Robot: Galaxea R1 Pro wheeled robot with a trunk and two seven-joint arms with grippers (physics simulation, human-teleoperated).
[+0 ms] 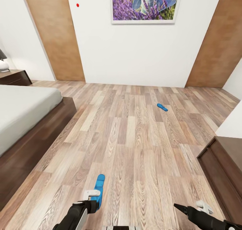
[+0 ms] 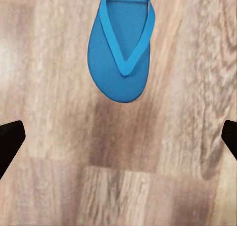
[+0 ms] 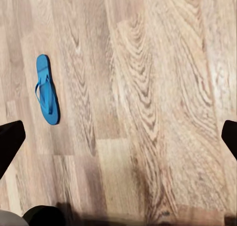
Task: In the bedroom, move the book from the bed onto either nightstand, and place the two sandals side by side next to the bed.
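Two bright blue sandals lie on the wood floor. The near sandal [image 1: 99, 183] [image 2: 121, 48] lies just ahead of my left gripper [image 1: 91, 200] [image 2: 118, 137], which hovers above the floor, open, with its fingertips [image 2: 10, 137] wide apart and empty. The far sandal [image 1: 162, 107] lies mid-room, well away from the bed [image 1: 23, 112]. My right gripper [image 1: 188, 210] [image 3: 118, 137] is open over bare planks, with a sandal [image 3: 47, 90] off to one side. A nightstand [image 1: 15, 77] stands beyond the bed. The book is out of view.
A long dark brown cabinet [image 1: 223, 169] sits at the right near my right arm. Wooden door panels [image 1: 57, 35] flank a white wall with a lavender picture [image 1: 144, 3]. A lamp [image 1: 3, 63] stands on the nightstand. Open floor stretches between bed and cabinet.
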